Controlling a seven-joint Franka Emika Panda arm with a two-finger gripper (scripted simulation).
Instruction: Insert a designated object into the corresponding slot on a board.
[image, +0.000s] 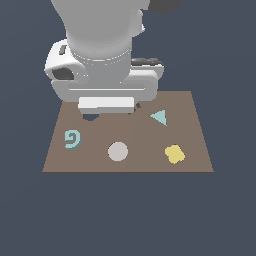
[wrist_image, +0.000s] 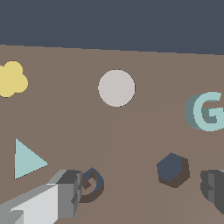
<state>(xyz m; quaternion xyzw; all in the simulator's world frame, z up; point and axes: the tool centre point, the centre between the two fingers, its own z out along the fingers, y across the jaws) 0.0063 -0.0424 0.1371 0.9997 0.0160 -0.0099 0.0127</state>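
Tool spread, empty, over G-shaped slot and hexagonal hole; teal letter G ungrasped: risk of clipping it on approach.

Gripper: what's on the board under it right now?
Under the gripper, the wrist view shows the G-shaped slot and a hexagonal hole in the board, both empty. In the exterior view the arm partly covers them.

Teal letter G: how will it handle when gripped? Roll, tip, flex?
The letter G lies flat on the board, so it is unlikely to roll or tip. It looks solid and thick-edged in the wrist view, probably rigid. Its curved, low sides may give the fingers little purchase, so it could slip.
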